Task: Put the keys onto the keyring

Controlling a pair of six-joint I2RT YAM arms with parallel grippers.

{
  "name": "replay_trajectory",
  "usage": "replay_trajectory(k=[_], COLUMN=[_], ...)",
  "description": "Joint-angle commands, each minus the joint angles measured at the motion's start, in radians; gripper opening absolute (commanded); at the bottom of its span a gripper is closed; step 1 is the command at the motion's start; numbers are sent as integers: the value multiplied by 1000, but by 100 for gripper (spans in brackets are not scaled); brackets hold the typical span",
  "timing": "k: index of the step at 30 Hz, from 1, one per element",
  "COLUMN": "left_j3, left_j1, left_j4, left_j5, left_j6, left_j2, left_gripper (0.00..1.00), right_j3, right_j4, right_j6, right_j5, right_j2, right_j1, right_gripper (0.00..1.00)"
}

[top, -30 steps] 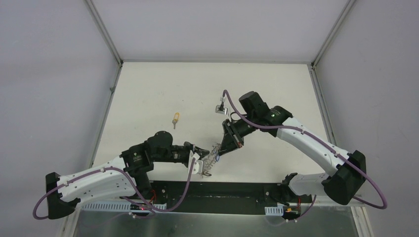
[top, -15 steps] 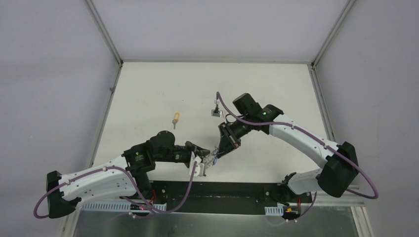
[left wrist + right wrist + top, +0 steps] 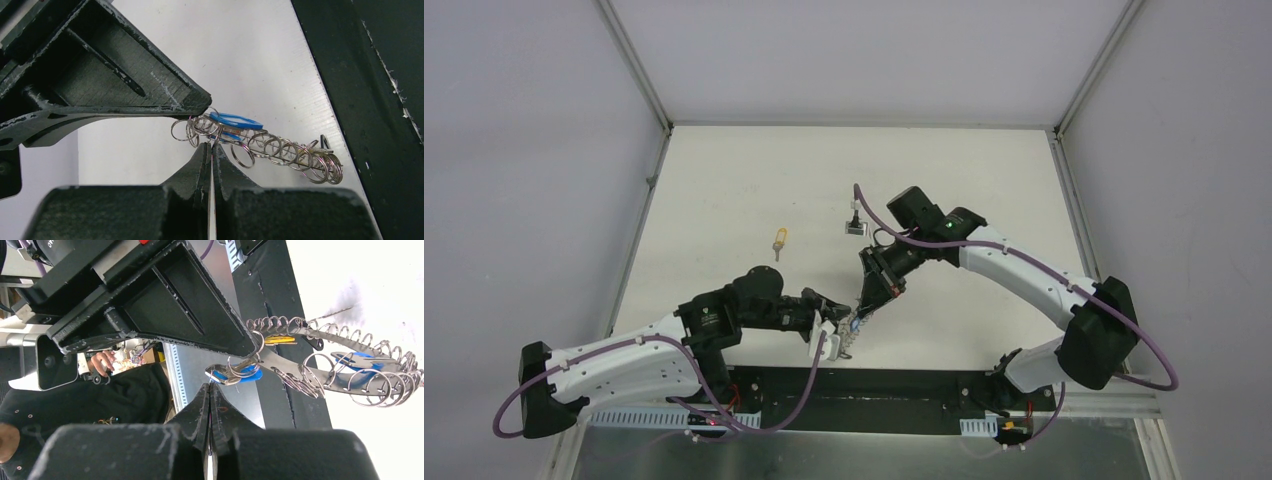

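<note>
The keyring [image 3: 852,328], a floppy band of silver wire coils, hangs between my two grippers just above the table's near edge. My left gripper [image 3: 832,328] is shut on one coil of the keyring [image 3: 260,149]. My right gripper [image 3: 864,306] is shut on the tip of a blue-headed key [image 3: 235,374] that lies against the keyring [image 3: 325,370]. The same blue head shows in the left wrist view [image 3: 235,120]. A second blue head [image 3: 357,361] and a yellow one [image 3: 280,340] sit among the coils. A loose yellow-headed key [image 3: 778,241] lies on the table, far left of both grippers.
The black base plate [image 3: 874,385] runs along the near edge, right under the keyring. White walls [image 3: 639,220] close in the table on the left, back and right. A person's hand [image 3: 102,360] shows beyond the table edge.
My right arm has swung left and down, closing in on the left gripper and the keyring. The left gripper has shifted slightly with the keyring. The loose yellow key has not moved.
</note>
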Motion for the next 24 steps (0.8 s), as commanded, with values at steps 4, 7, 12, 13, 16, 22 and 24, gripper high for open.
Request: replay_trajectory(k=[4,7,12,13,16,22,24], left_j3=[19,21,19,19,19,21,21], left_j1=[-21,-24,-28,-29,-30,-33,-33], left_j4=[38,35,29,30,30,30,30], left_j5=[10,9,4,5,4,1,0], left_j6=[35,35,39,40,41,38,36], left_j2=[-10,-12,-19,-21,-19,-18,-19], left_gripper=[0,0,0,0,0,0,0], right_j3=[19,-9,-24,-25,-34,-64,-72], right_j4=[5,5,-8,-8,-8,-8,-11], right_j6=[15,13,12,14,17,13,12], right_j5=[-8,2,31,38,49,56,62], right_j2=[16,14,19,19,20,25,25], right_j1=[7,7,5,4,2,1,1], right_gripper=[0,0,0,0,0,0,0])
